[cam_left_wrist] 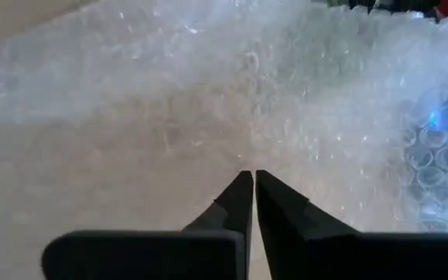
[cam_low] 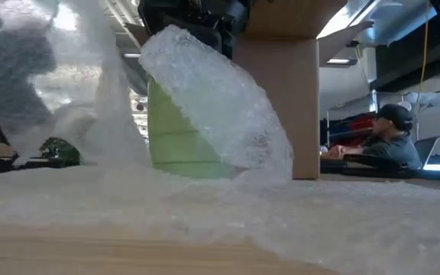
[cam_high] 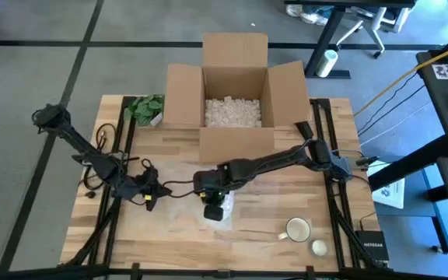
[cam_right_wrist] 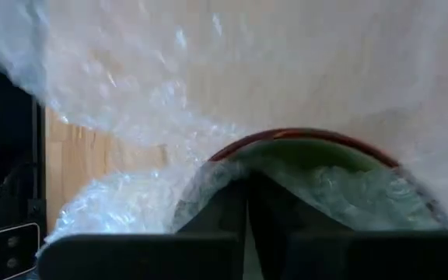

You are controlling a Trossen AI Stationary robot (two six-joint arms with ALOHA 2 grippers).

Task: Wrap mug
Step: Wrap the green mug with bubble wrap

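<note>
- Standing at the table's point(cam_high: 286, 187) front middle, the green mug point(cam_low: 176, 137) rests on the spread bubble wrap point(cam_low: 296, 218), with a flap of wrap point(cam_low: 220, 103) draped over its top and one side.
- Seen from above, the right gripper point(cam_high: 215, 208) sits directly over the mug, its arm reaching in from the table's right edge.
- Through the right wrist camera, the right fingers point(cam_right_wrist: 232, 204) look pressed together over the wrap at the mug's rim point(cam_right_wrist: 302, 140); the film covers the tips, so I judge them pinched on the wrap there.
- From table height, the dark gripper body comes down onto the mug's top, touching the flap.
- To the mug's left, the left gripper point(cam_high: 148, 191) lies low on the wrap's edge, near but apart from the mug.
- Its wrist camera shows the left fingers point(cam_left_wrist: 243, 204) almost together, a thin slit between them, tips down on the wrap; whether film is caught between them I cannot tell.
- Behind the mug stands an open box point(cam_high: 236, 93) with white packing fill point(cam_high: 233, 113) inside.
- At the table's front right corner sits a pale mug point(cam_high: 296, 230) with a small round thing point(cam_high: 318, 247) beside it.
- A green item point(cam_high: 146, 108) lies by the box's left flap.
- Beyond the table, a person point(cam_low: 388, 137) sits at a desk.
</note>
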